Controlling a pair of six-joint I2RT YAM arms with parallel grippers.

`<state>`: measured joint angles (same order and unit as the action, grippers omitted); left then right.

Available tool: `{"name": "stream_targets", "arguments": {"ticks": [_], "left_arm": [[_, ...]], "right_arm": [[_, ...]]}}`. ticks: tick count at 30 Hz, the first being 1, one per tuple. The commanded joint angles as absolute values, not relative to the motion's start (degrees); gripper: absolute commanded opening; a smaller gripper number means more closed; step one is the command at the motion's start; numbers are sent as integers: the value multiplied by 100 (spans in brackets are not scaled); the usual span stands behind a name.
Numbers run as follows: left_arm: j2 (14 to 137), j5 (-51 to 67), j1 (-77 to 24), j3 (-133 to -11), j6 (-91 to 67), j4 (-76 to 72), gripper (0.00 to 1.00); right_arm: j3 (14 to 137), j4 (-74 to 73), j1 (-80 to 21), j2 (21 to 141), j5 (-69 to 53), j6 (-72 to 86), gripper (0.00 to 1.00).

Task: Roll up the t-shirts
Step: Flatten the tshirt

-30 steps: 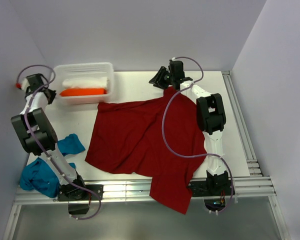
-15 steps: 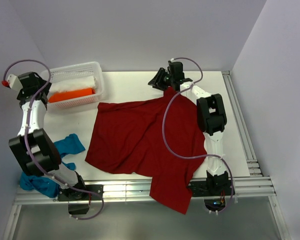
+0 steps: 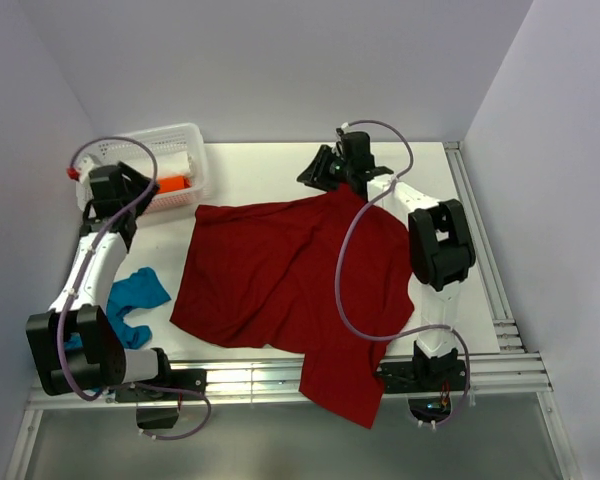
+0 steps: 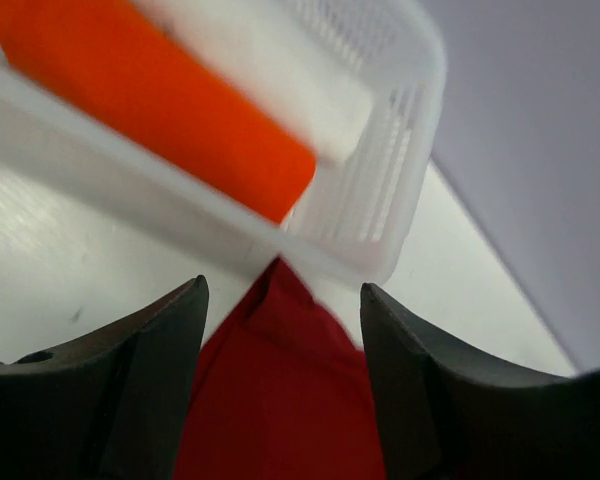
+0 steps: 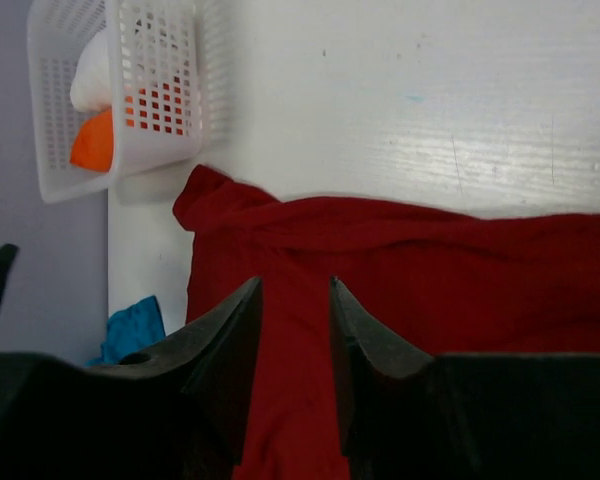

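The white table (image 3: 270, 170) carried three things directly on its top. A dark red t-shirt (image 3: 280, 280) lay spread open as a creased sheet across the middle, its far edge wrinkled. One part of it hung over the metal rail (image 3: 240, 378) at the table's near edge. A white perforated basket (image 3: 198, 165) stood at the far left of the red shirt, its near right corner just beside the shirt's far left corner. A teal-blue t-shirt (image 3: 138, 292) lay crumpled to the left of the red shirt, close to its left edge but apart from it, and nearer than the basket.
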<state>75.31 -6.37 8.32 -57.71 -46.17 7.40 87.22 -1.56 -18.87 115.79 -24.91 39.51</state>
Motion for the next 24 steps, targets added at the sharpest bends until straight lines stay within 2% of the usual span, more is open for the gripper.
{"name": "stream_targets", "arguments": {"ticks": [1, 8, 15, 24], "left_arm": [[7576, -132, 573, -5318, -4588, 352, 67], [8234, -97, 404, -5352, -4360, 141, 64], [9823, -351, 439, -6581, -4166, 316, 61], [10775, -334, 475, -7891, -4052, 650, 61]], "right_arm": [[8307, 211, -1881, 11128, -2382, 3894, 39], [7559, 352, -1881, 10609, -2259, 3850, 33], [7225, 238, -1881, 10336, -2136, 3683, 31], [6697, 229, -1811, 9941, -2004, 3577, 30]]}}
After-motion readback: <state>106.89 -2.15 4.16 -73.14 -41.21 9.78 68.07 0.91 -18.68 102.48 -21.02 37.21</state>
